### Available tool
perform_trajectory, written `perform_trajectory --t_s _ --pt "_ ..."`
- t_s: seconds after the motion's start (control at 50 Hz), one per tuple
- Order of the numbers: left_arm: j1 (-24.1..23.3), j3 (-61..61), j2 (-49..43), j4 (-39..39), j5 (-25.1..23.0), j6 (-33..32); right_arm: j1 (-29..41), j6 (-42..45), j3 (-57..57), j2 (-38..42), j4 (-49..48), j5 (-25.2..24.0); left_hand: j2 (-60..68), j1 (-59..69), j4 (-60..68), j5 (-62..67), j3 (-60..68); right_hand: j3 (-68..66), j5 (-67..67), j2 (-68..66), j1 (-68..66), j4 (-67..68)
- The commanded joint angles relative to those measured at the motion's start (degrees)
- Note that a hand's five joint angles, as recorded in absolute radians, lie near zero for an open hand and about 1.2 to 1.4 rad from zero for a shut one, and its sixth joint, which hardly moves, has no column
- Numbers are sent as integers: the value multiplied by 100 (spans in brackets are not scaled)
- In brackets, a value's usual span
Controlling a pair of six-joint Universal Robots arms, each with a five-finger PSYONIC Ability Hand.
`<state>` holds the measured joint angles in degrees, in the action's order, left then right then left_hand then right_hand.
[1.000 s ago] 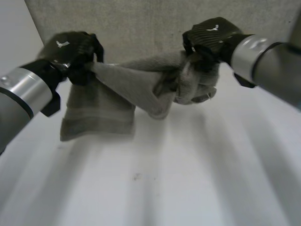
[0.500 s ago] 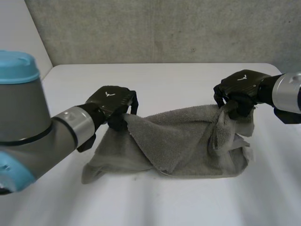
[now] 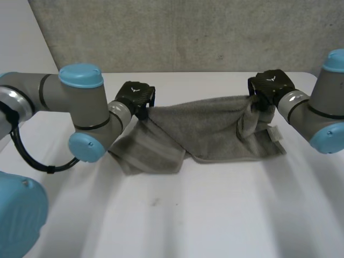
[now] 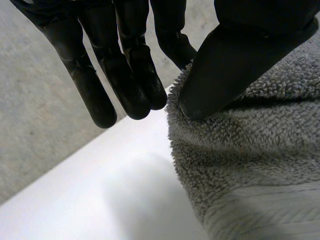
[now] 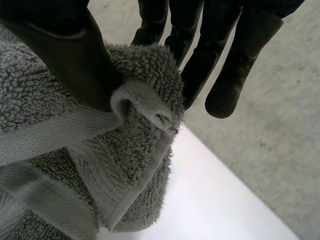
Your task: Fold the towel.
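- Between left hand and right hand, we find the towel stretched lengthwise across the counter, top edge lifted, lower part resting there.
- Each hand pinches one top corner, thumb against fingers; neither lies nearer.
- Grey terry, banded, bunched near the right hand.
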<state>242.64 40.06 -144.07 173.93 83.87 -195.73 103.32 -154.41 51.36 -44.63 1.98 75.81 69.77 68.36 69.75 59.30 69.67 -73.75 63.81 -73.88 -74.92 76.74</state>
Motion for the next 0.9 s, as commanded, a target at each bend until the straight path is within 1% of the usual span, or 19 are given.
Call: perform_trajectory --t_s 0.02,0.04,0.06,0.08,0.1,0.12,0.2,0.3,0.36,0.44,0.5,0.58,0.62,0.66,0.68,0.72,0.74,0.78,0.9 --pt "-6 -999 -762 89 86 -737 163 -19 -354 472 -295 276 1023 1164 1025 1070 1033 -625 619 -612 -508 326" --pt "-6 -1000 -763 89 86 -738 163 -19 -355 473 -294 276 1023 1164 1025 1070 1033 -625 619 -612 -508 326" --pt "-6 -1044 -824 89 86 -817 171 7 -442 586 -233 311 1023 1164 1025 1070 1033 2050 -2056 2063 2167 -2349" --pt "-15 -1044 -851 80 95 -861 171 7 -443 587 -233 311 -2821 -2681 -2819 -2775 -2812 2077 -2082 2090 2193 -2376" --pt "-15 -1044 -851 80 95 -861 197 25 -486 657 -154 338 -2860 -2720 -2858 -2813 -2850 5491 -5497 5504 5608 -5790" --pt "-24 -1035 -851 71 103 -879 215 25 -539 684 -49 338 -5977 -5836 -5975 -5930 -5967 6375 -6381 6388 6492 -6674" --pt "-50 -991 -789 36 104 -870 215 -1 -566 640 57 338 -5977 -5836 -5975 -5930 -5967 6375 -6381 6388 6492 -6674" --pt "-208 -842 -359 -61 104 -774 83 -45 -443 297 110 303 -5977 -5836 -5975 -5930 -5967 6375 -6381 6388 6492 -6674" --pt "-296 -508 19 -184 112 -563 -31 -45 -223 -19 119 276 -5972 -5832 -5970 -5925 -5963 6375 -6381 6388 6492 -6674" --pt "-437 333 729 -272 112 7 -153 -45 337 -510 101 162 -5603 -5463 -5601 -5556 -5594 6375 -6381 6388 6492 -6674" --pt "-586 965 1064 -237 112 411 -241 -37 733 -783 92 13 -5034 -4894 -5032 -4988 -5025 6375 -6381 6388 6492 -6674" --pt "-780 1417 1215 -210 139 703 -312 -1 1069 -960 84 -216 -4609 -4469 -4608 -4563 -4600 6375 -6381 6388 6492 -6674" --pt "-876 1549 1206 -184 235 800 -347 7 1209 -1039 92 -295 -4492 -4352 -4490 -4445 -4482 6375 -6381 6388 6492 -6674" --pt "-1086 1697 1145 -131 576 948 -382 7 1516 -1179 92 -374 -4408 -4268 -4406 -4361 -4399 6375 -6381 6388 6492 -6674" --pt "-1087 1698 1144 -131 578 949 -382 7 1517 -1179 92 -374 -4408 -4267 -4406 -4361 -4398 6375 -6381 6388 6492 -6674" --pt "-1245 1707 943 -87 981 1019 -409 25 1806 -1310 58 -374 -4408 -4267 -4406 -4361 -4398 6375 -6381 6388 6492 -6674" --pt "-1246 1707 942 -87 982 1019 -409 25 1807 -1311 57 -374 -4408 -4267 -4406 -4361 -4398 6375 -6381 6388 6492 -6674" --pt "-1351 1663 750 -78 1306 1046 -426 42 2026 -1407 22 -383 -4408 -4267 -4406 -4361 -4398 6375 -6381 6388 6492 -6674" --pt "-1386 1584 459 1 1457 1099 -523 43 2326 -1452 22 -506 -4206 -4066 -4204 -4159 -4197 6375 -6381 6388 6492 -6674"
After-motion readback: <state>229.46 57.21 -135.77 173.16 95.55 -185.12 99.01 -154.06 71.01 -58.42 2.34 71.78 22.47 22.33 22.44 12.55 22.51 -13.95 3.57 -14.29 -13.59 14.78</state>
